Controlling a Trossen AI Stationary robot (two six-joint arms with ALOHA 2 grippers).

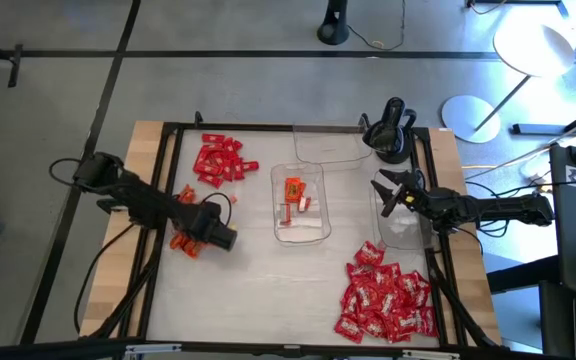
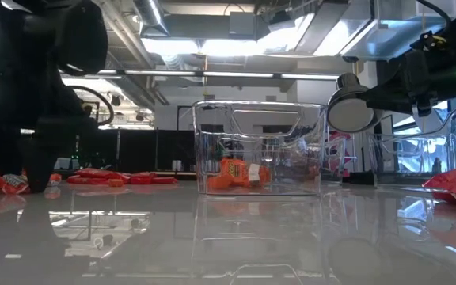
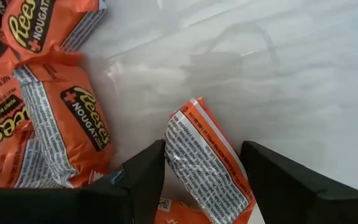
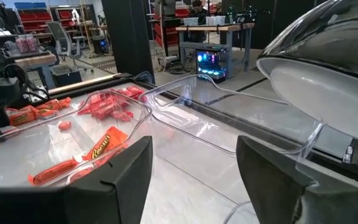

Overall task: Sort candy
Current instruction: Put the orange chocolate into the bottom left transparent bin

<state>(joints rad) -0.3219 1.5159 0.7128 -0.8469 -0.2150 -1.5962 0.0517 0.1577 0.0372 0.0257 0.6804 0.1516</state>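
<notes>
- The left gripper [image 1: 190, 240] is down at the left side of the tabletop [image 1: 258, 290], over a small cluster of orange candy [image 1: 184, 243].
- In the left wrist view its fingers [image 3: 143, 177] stand apart on either side of one orange wrapper [image 3: 207, 158] lying on the white surface, not closed on it; more orange wrappers [image 3: 55, 106] lie just beside.
- The right gripper [image 1: 388, 192] hovers at the right side, above a clear tray [image 1: 400, 232]; its fingers [image 4: 114, 171] are spread and hold nothing.
- A second clear tray [image 1: 301, 230] sits in the middle of the tabletop with a few orange and red pieces [image 1: 295, 195] inside.
- A third clear tray [image 1: 330, 148] lies at the far edge.
- A pile of plain red candy [image 1: 218, 160] lies at the far left.
- A larger pile of red candy with white marks [image 1: 386, 300] lies at the near right.
</notes>
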